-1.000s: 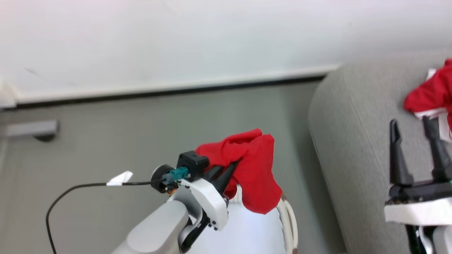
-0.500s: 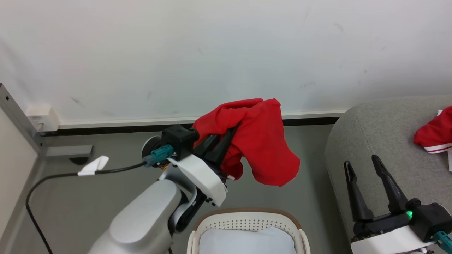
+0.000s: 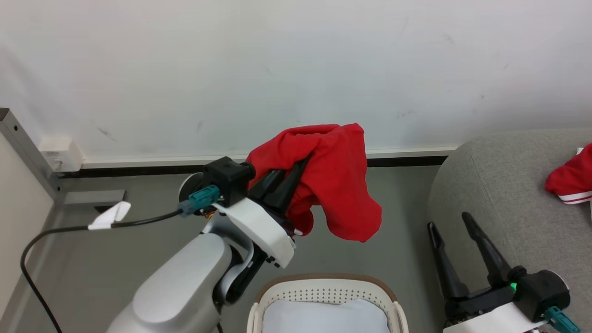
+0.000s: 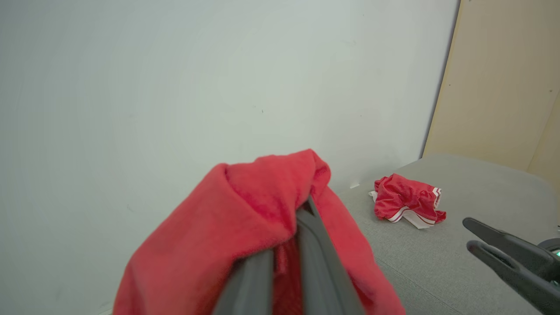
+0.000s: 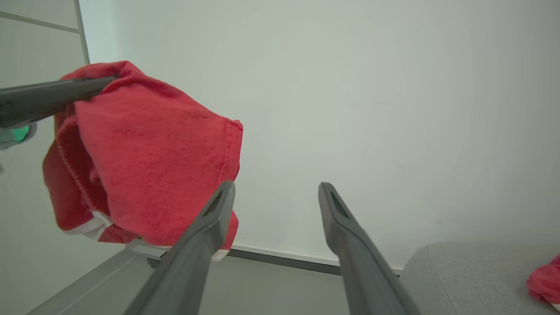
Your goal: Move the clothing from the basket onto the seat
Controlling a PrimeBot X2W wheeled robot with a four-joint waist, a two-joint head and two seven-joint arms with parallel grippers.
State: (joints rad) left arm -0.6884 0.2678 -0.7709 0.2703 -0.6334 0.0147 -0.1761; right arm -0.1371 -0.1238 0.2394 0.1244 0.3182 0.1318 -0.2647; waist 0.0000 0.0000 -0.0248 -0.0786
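Fingers of the left tool (image 3: pixel 307 160) press together on a soft, crumpled bright red garment (image 3: pixel 344 194), which now hangs clear above the oval cream-white perforated plastic basket (image 3: pixel 323 292); a second ago it drooped against the rim. The right tool (image 3: pixel 447 220) stays spread and empty beside the rounded grey woven-fabric sofa (image 3: pixel 499 185), where another bunched red garment with white stripes (image 3: pixel 571 181) lies.

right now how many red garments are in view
2. One red garment hangs from the left gripper; the other garment lies crumpled on the sofa. More may hide in the partly visible basket.
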